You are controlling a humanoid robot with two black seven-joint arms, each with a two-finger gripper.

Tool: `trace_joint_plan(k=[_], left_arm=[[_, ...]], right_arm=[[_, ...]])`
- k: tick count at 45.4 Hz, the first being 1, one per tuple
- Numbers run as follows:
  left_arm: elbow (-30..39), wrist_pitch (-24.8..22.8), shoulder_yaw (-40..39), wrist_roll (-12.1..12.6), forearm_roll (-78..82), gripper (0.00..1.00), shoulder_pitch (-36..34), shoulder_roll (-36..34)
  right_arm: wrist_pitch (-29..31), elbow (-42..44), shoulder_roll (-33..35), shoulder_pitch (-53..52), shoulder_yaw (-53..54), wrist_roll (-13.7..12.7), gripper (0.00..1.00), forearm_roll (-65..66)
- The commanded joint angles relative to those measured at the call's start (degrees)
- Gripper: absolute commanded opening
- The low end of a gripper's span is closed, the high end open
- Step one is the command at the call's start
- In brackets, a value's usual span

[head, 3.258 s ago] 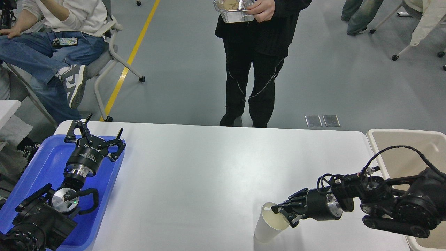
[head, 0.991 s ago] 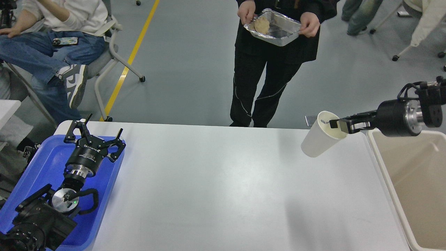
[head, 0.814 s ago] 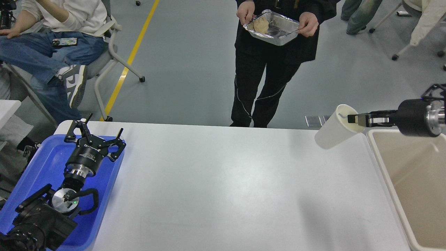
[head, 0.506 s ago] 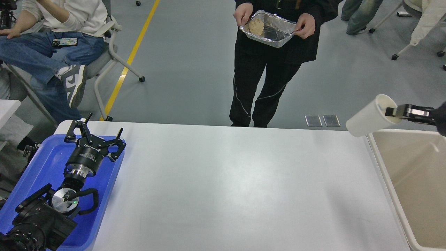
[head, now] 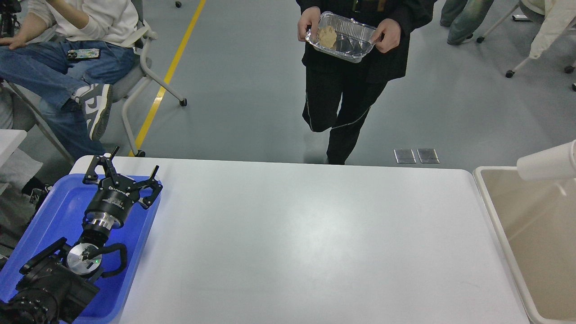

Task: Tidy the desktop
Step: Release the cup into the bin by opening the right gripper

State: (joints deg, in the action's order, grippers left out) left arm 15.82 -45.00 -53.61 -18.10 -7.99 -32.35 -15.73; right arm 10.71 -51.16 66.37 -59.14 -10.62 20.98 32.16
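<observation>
The white desktop (head: pixel 297 243) fills the middle of the head view. My left gripper (head: pixel 120 176) is open and empty, hovering over the blue tray (head: pixel 54 211) at the desktop's left end. A white paper cup (head: pixel 546 163) lies nearly level in the air at the right edge of the view, above the beige tub (head: pixel 499 225). My right gripper is out of view past the right edge, so what holds the cup cannot be seen.
A person in black (head: pixel 342 90) stands just beyond the desktop's far edge, holding a foil container (head: pixel 341 37). A seated person and a chair (head: pixel 135 67) are at the far left. The beige tub stands against the desktop's right end.
The right arm has carried the paper cup up and to the right, from the desktop's front to above the tub, and has left the view. The left arm has not moved.
</observation>
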Motion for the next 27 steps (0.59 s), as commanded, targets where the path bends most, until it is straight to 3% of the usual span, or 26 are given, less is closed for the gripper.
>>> trace_joint_plan(k=[1, 13, 27], left_arm=[[0.00, 0.00, 0.00, 0.00, -0.01, 1.00, 0.00, 0.00], [0.00, 0.00, 0.00, 0.00, 0.08, 1.00, 0.00, 0.00], [0.00, 0.00, 0.00, 0.00, -0.01, 1.00, 0.00, 0.00]], right_arm=[[-1.04, 9.40, -3.26, 8.60, 0.16, 0.03, 0.00, -16.06], [-1.22, 20.39, -10.55, 18.35, 5.16, -0.15, 0.00, -28.46], [-1.04, 36.47, -23.38, 27.59, 13.86, -0.15, 0.00, -30.93]])
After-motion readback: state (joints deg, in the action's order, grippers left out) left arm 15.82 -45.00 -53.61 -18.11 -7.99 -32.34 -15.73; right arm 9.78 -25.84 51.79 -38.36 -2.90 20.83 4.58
